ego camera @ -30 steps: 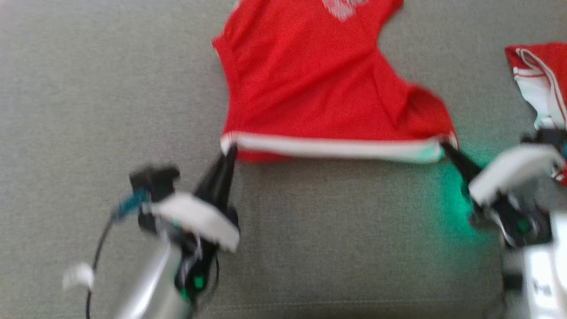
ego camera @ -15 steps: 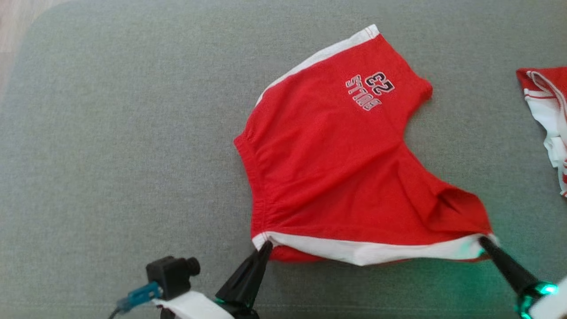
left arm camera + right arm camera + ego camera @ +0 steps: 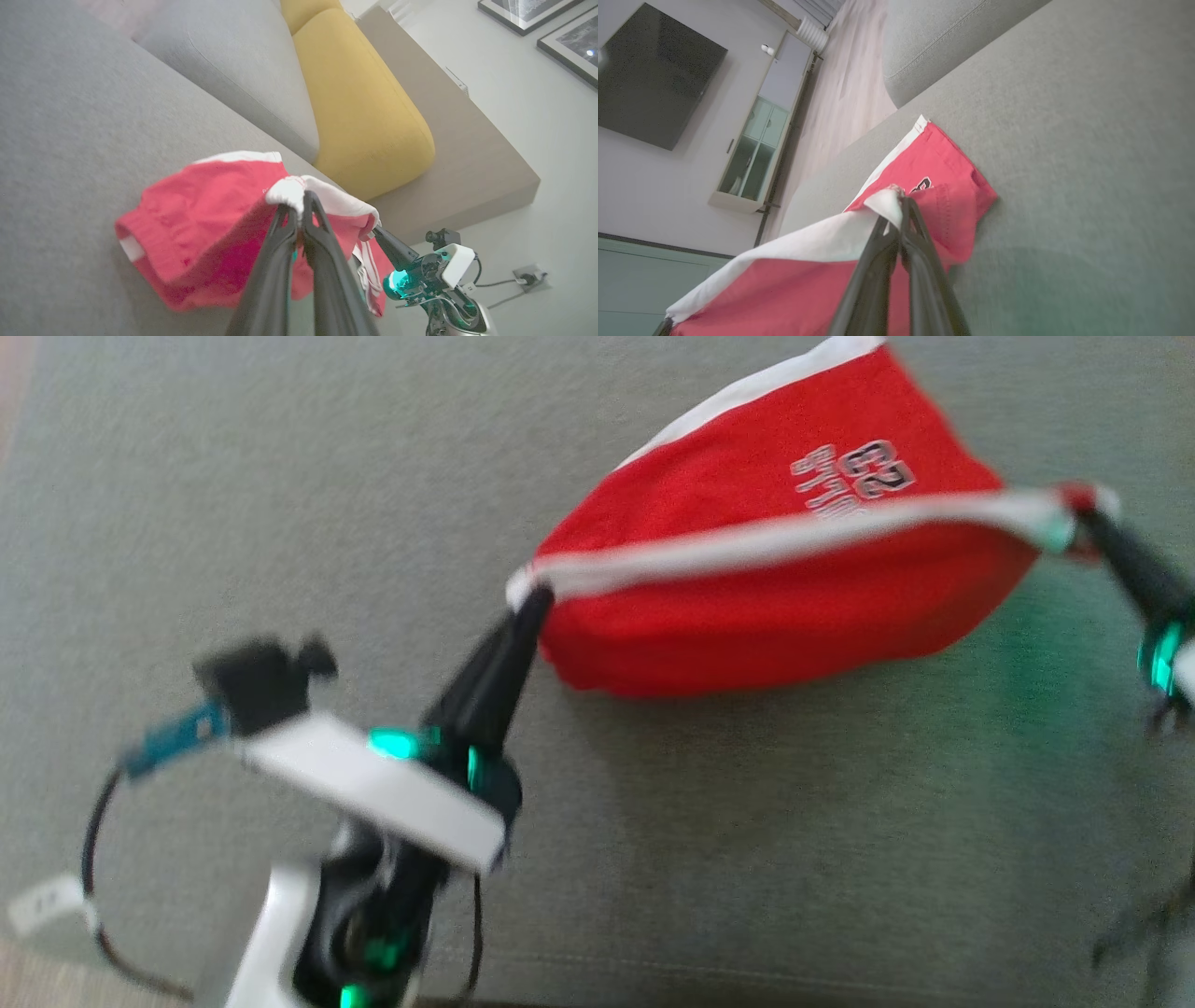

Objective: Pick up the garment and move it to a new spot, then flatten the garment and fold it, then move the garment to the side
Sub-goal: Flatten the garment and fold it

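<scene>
Over the grey sofa seat (image 3: 233, 476), the left gripper (image 3: 532, 602) and right gripper (image 3: 1083, 518) are clamping the red shorts' (image 3: 775, 625) white band (image 3: 775, 537) at its ends, holding it taut above the rest, probably for folding.

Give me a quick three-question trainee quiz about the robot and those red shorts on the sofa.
1. True or false: the left gripper and right gripper each pinch the white band of the red shorts.
2. The shorts' hanging part touches: A a kitchen counter, B the grey sofa seat, C a rug.
3. Fill in: the cushion in the left wrist view is ____.
Key: 1 true; 2 B; 3 yellow.
</scene>
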You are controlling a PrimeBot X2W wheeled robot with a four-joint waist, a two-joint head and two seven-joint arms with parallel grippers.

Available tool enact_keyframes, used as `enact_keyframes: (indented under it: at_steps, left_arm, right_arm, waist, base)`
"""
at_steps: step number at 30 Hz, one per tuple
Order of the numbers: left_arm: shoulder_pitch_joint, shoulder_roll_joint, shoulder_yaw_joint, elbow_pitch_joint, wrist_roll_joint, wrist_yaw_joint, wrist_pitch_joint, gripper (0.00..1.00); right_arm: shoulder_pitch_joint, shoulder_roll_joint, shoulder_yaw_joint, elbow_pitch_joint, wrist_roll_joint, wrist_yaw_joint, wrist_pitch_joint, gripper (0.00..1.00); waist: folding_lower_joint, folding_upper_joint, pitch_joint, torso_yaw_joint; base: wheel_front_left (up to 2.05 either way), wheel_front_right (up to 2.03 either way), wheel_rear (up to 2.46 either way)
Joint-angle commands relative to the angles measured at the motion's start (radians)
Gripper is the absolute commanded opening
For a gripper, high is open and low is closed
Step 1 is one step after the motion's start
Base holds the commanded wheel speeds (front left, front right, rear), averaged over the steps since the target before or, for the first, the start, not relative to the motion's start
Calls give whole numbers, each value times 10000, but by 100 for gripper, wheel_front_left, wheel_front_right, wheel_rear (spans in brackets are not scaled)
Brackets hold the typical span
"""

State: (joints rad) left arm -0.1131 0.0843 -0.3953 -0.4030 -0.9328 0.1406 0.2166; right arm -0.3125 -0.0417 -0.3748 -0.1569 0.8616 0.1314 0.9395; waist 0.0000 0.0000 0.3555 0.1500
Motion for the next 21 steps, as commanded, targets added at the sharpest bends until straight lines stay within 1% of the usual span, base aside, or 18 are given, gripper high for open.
enact_keyframes:
  at_steps: [1, 3, 6, 10, 12, 15, 17, 21]
  left_arm:
    - [-922, -71, 486, 180, 27, 185, 41, 0]
    - [-1573, -135, 436, 887, 194, 355, 11, 0]
    - [-2348, -212, 166, 1886, 499, 455, -186, 0]
    - [-3078, -310, -312, 2958, 188, 328, -661, 0]
    - [-3232, -321, -469, 3200, 66, 293, -751, 0]
    - [-3700, -334, -977, 3735, -326, 271, -1192, 0]
    - [-3997, -336, -1331, 4042, -552, 334, -1481, 0]
    - [-4548, -338, -1742, 4704, -599, 581, -2122, 0]
  right_arm:
    - [-1267, -86, 2, 259, -627, -7, 327, 0]
    - [-2372, -86, -102, 901, -1294, -7, 571, 0]
    - [-3613, -86, -21, 1645, -2132, -7, 767, 0]
    - [-4805, -86, 111, 2422, -3029, -7, 783, 0]
    - [-5022, -86, 142, 2583, -3219, -7, 760, 0]
    - [-5471, -86, 247, 2987, -3761, -7, 704, 0]
    - [-5639, -86, 292, 3216, -4065, -7, 692, 0]
    - [-5709, -91, 477, 3477, -4686, -7, 560, 0]
  waist:
    - [0, 0, 648, 668]
    - [0, 0, 885, 935]
    - [0, 0, 1181, 1234]
    - [0, 0, 1409, 1499]
    - [0, 0, 1450, 1527]
    - [0, 0, 1537, 1575]
    - [0, 0, 1567, 1594]
    - [0, 0, 1600, 1595]
  base:
    - [0, 0, 0]
    - [0, 0, 0]
    - [0, 0, 0]
    - [0, 0, 0]
    - [0, 0, 0]
    - [0, 0, 0]
    - [0, 0, 0]
    - [0, 0, 0]
